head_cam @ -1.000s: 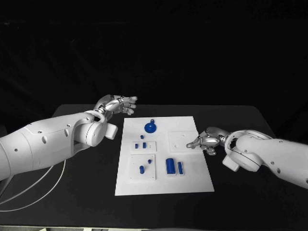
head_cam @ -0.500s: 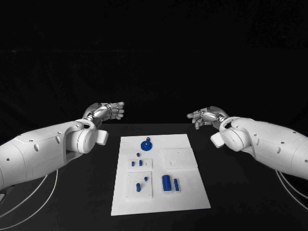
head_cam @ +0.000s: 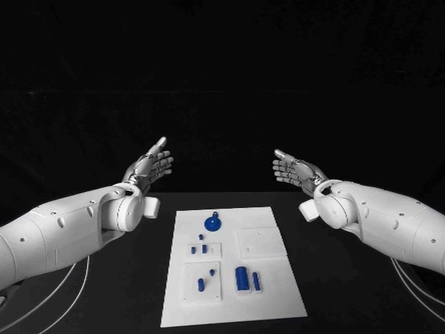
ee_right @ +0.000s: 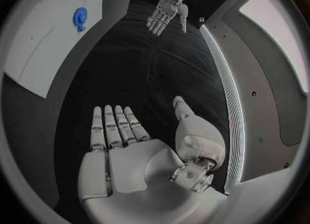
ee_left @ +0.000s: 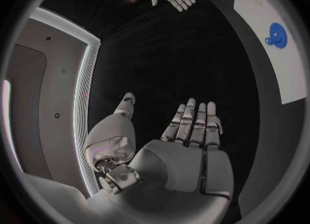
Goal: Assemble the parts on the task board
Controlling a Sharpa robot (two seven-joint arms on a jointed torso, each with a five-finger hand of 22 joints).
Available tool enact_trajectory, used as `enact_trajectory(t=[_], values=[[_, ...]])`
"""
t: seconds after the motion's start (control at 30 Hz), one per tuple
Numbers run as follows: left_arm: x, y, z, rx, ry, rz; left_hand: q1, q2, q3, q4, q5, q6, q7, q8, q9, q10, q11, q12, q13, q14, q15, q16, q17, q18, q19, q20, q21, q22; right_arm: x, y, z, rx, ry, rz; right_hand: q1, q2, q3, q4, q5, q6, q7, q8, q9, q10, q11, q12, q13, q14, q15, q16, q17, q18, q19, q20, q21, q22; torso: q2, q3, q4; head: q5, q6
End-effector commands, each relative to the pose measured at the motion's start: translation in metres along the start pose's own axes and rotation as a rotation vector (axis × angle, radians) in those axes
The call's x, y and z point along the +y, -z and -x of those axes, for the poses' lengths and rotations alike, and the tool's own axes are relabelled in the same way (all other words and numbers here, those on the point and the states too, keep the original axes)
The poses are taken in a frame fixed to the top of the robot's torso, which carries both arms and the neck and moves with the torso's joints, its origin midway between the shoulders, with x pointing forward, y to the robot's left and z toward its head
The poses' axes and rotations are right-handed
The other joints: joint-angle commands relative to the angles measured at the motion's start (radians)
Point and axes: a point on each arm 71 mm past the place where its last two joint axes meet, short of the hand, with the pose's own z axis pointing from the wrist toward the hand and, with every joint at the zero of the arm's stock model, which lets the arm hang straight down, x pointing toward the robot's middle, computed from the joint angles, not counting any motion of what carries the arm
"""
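Head view shows a flat, matte white board (head_cam: 272,306) lying lengthwise on the black bench (head_cam: 353,292), between the two arms. It is a plain rectangle with three shallow raised square panels: a small one at the middle left, a bigger bare one (head_cam: 261,243) at the middle right, and one at the near left. Glossy blue parts sit on it. A round disc (head_cam: 213,223) with a small knob at its far edge lies at the far end. Three short pegs (head_cam: 199,248) stand on or just beyond the small panel. Two more pegs (head_cam: 206,278) sit on the near-left panel. Two upright bars, one thick (head_cam: 242,277) and one thin (head_cam: 256,280), stand side by side just right of that panel. That makes eight blue pieces that can be counted. Both hands are silver metal, jointed, on smooth white arms. The left hand (head_cam: 150,167) is raised above the far left of the bench, spread flat with fingers straight and apart, holding nothing. The right hand (head_cam: 295,169) mirrors it on the far right, likewise wide and empty, well apart from the board. Each wrist view confirms a flat palm with straight fingers (ee_left: 191,126) (ee_right: 113,128) against dark background, touching nothing.
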Motion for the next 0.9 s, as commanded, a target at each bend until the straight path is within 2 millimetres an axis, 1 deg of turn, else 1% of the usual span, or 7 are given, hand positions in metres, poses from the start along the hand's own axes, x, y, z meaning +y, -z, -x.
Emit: enact_trajectory(t=[0.03,0.27,0.33,0.5,0.7,0.9], values=[[0.003,0.006,-0.009,-0.015,0.001,-0.012,-0.371,0.028,-0.158,0.103,-0.039,-0.303,-0.056,-0.125,-0.169,-0.491,-0.052,-0.026,-0.027,-0.300,-0.061,-0.139,-0.169,-0.015,-0.209,-0.022,-0.159,-0.973,0.001,0.004,-0.007,-0.025,-0.026,0.027,-0.355,0.017,-0.228,0.116,-0.043,-0.341,-0.059,-0.087,-0.222,-0.391,-0.056,-0.060,-0.147,-0.335,-0.058,-0.147,-0.214,-0.071,-0.262,-0.074,-0.133,-0.367,-0.007,0.0059,0.0012,-0.002,0.009],[0.014,0.034,-0.039,-0.047,0.025,-0.025,-0.371,0.028,-0.158,0.103,-0.039,-0.303,-0.056,-0.125,-0.169,-0.491,-0.052,-0.026,-0.027,-0.300,-0.061,-0.139,-0.169,-0.015,-0.209,-0.022,-0.159,-0.973,0.002,0.023,-0.031,-0.088,-0.113,0.089,-0.355,0.017,-0.228,0.116,-0.043,-0.341,-0.059,-0.087,-0.222,-0.391,-0.056,-0.060,-0.147,-0.335,-0.058,-0.147,-0.214,-0.071,-0.262,-0.074,-0.133,-0.367,-0.007,0.0059,0.0012,-0.002,0.009],[0.017,0.048,-0.052,-0.062,0.034,-0.032,-0.371,0.028,-0.158,0.103,-0.039,-0.303,-0.056,-0.125,-0.169,-0.491,-0.052,-0.026,-0.027,-0.300,-0.061,-0.139,-0.169,-0.015,-0.209,-0.022,-0.159,-0.973,0.003,0.033,-0.042,-0.118,-0.149,0.108,-0.355,0.017,-0.228,0.116,-0.043,-0.341,-0.059,-0.087,-0.222,-0.391,-0.056,-0.060,-0.147,-0.335,-0.058,-0.147,-0.214,-0.071,-0.262,-0.074,-0.133,-0.367,-0.007,0.0059,0.0012,-0.002,0.009],[0.019,0.073,-0.072,-0.088,0.046,-0.043,-0.371,0.028,-0.158,0.103,-0.039,-0.303,-0.056,-0.125,-0.169,-0.491,-0.052,-0.026,-0.027,-0.300,-0.061,-0.139,-0.169,-0.015,-0.209,-0.022,-0.159,-0.973,0.005,0.059,-0.063,-0.185,-0.218,0.131,-0.355,0.017,-0.228,0.116,-0.043,-0.341,-0.059,-0.087,-0.222,-0.391,-0.056,-0.060,-0.147,-0.335,-0.058,-0.147,-0.214,-0.071,-0.262,-0.074,-0.133,-0.367,-0.007,0.0059,0.0012,-0.002,0.009],[0.018,0.088,-0.083,-0.104,0.052,-0.051,-0.371,0.028,-0.158,0.103,-0.039,-0.303,-0.056,-0.125,-0.169,-0.491,-0.052,-0.026,-0.027,-0.300,-0.061,-0.139,-0.169,-0.015,-0.209,-0.022,-0.159,-0.973,0.008,0.083,-0.080,-0.240,-0.262,0.133,-0.355,0.017,-0.228,0.116,-0.043,-0.341,-0.059,-0.087,-0.222,-0.391,-0.056,-0.060,-0.147,-0.335,-0.058,-0.147,-0.214,-0.071,-0.262,-0.074,-0.133,-0.367,-0.007,0.0059,0.0012,-0.002,0.009],[0.018,0.090,-0.084,-0.106,0.053,-0.051,-0.371,0.028,-0.158,0.103,-0.039,-0.303,-0.056,-0.125,-0.169,-0.491,-0.052,-0.026,-0.027,-0.300,-0.061,-0.139,-0.169,-0.015,-0.209,-0.022,-0.159,-0.973,0.009,0.093,-0.086,-0.261,-0.276,0.130,-0.355,0.017,-0.228,0.116,-0.043,-0.341,-0.059,-0.087,-0.222,-0.391,-0.056,-0.060,-0.147,-0.335,-0.058,-0.147,-0.214,-0.071,-0.262,-0.074,-0.133,-0.367,-0.007,0.0059,0.0012,-0.002,0.009]])
